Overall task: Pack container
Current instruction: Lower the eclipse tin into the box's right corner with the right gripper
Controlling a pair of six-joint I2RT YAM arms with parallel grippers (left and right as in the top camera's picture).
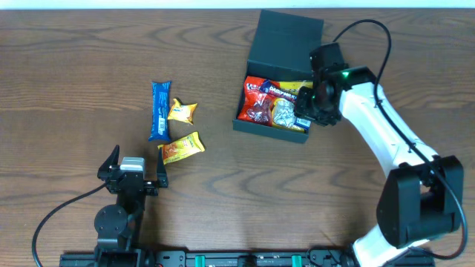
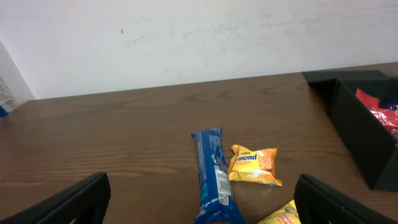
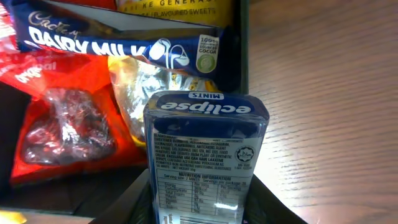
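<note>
The container (image 1: 269, 132) sat toward the far edge of the bench (image 1: 74, 59), right of centre. Its flap lid was folded back toward the far edge, leaving the inside exposed. Inside lay a red packet (image 1: 257, 100), a blue Dairy Milk bar (image 3: 118, 40), a crinkled silver foil sweet (image 1: 283, 115) and a yellow packet (image 1: 295, 84) against the far wall.

The right end effector (image 3: 200, 208) was clamped on a blue Eclipse mints pack (image 3: 205, 155), one finger on each side of it. It held the pack over the container's near right corner. In the right wrist view the label faced the camera, and the pack overlapped the foil sweet and the container's right wall. Whether the pack touched anything beneath it could not be told.

Three snacks lay outside, left of centre on the bench and well apart from the container. A long blue bar (image 1: 159, 110) pointed from the far edge toward the near edge. A small yellow almond packet (image 1: 182, 111) lay just beside it on its right. A yellow-orange packet (image 1: 182, 147) lay nearer the near edge, close to the bar's lower end.

The left end effector (image 1: 136, 174) hung high by the near edge, toward the left corner. Its fingers were spread wide with nothing between them, and it sat just short of the three snacks.
</note>
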